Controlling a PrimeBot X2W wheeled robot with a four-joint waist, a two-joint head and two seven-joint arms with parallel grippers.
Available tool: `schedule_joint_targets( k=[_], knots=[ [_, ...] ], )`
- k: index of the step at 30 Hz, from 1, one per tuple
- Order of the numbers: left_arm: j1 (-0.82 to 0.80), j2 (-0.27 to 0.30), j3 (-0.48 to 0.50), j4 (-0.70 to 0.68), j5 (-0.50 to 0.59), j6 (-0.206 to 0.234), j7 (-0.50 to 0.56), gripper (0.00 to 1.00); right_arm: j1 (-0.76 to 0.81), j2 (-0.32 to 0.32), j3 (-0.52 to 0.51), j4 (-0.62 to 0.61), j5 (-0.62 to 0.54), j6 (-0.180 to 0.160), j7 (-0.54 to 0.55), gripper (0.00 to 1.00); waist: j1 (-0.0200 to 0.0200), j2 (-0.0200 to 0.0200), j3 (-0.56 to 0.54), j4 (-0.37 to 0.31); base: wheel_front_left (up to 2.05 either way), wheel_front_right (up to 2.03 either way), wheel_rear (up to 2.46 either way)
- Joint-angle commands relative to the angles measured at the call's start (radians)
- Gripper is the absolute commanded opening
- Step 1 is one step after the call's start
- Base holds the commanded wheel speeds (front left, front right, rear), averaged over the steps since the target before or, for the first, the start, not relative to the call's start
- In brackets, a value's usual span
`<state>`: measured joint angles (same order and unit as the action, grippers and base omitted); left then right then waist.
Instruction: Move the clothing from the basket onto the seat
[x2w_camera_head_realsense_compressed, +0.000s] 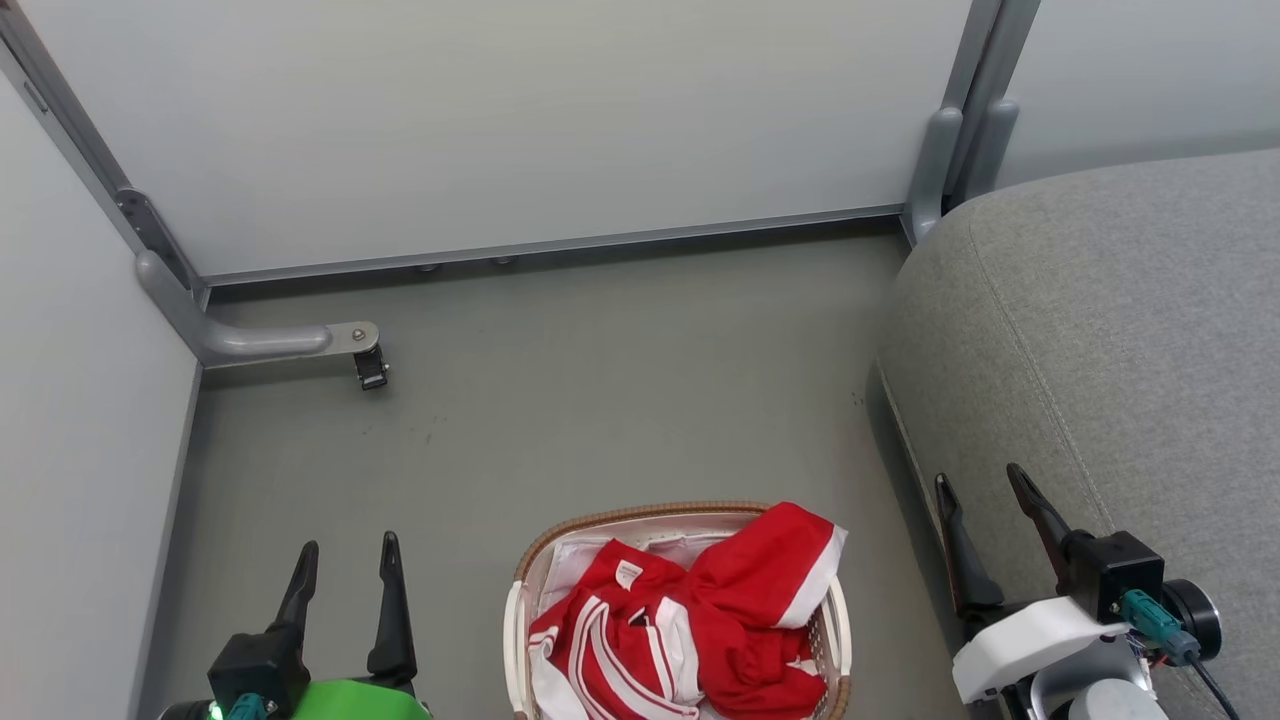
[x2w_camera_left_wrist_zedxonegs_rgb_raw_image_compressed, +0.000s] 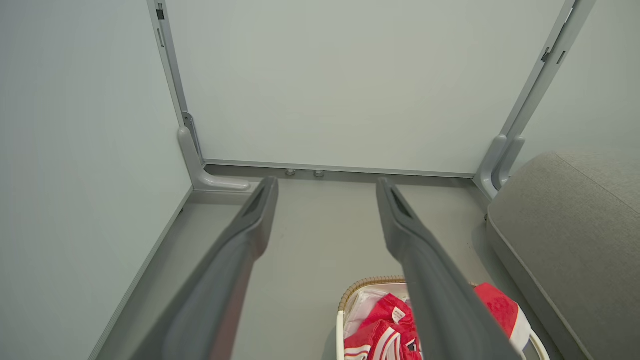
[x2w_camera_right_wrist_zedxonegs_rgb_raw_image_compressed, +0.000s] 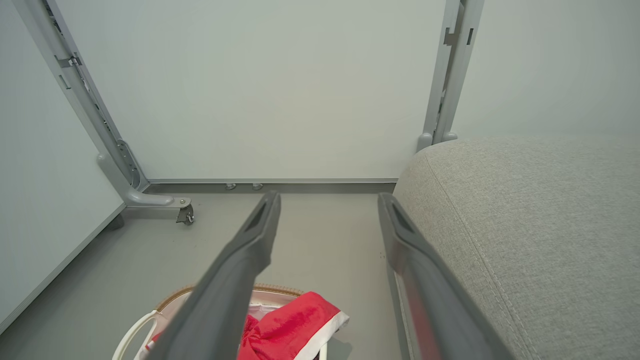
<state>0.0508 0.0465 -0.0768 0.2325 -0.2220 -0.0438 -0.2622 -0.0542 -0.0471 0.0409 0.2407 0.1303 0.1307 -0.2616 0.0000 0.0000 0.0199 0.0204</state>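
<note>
Red clothing with white stripes and trim lies heaped in the white basket with a brown woven rim, on the floor at the bottom centre of the head view. The clothing and basket also appear low in the left wrist view, and the clothing low in the right wrist view. The grey sofa seat stands right of the basket. My left gripper is open, left of the basket, holding nothing. My right gripper is open beside the sofa's edge, holding nothing.
Pale partition walls close the back and left. A grey bracket foot with a caster juts from the left corner. A grey post stands at the back right by the sofa. Bare grey floor lies beyond the basket.
</note>
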Motion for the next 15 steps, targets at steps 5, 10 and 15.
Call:
schedule_joint_targets(
  k=[5, 10, 15],
  knots=[
    [0.009, 0.007, -0.002, 0.002, 0.015, -0.002, -0.004, 1.00, 0.007, -0.006, -0.002, -0.001, -0.002, 0.000, -0.005, 1.00, 0.0000, 0.0000, 0.002, 0.001, 0.00, 0.00, 0.00],
    [0.007, 0.007, -0.002, 0.004, 0.018, -0.003, -0.004, 1.00, 0.003, -0.006, -0.004, 0.004, -0.001, 0.000, -0.005, 1.00, 0.0000, 0.0000, 0.004, 0.001, 0.00, 0.00, 0.00],
    [0.002, 0.007, -0.002, 0.008, 0.018, -0.003, -0.004, 1.00, -0.001, -0.006, -0.005, 0.007, 0.003, 0.000, -0.005, 1.00, 0.0000, 0.0000, 0.006, 0.001, 0.00, 0.00, 0.00]
  ],
)
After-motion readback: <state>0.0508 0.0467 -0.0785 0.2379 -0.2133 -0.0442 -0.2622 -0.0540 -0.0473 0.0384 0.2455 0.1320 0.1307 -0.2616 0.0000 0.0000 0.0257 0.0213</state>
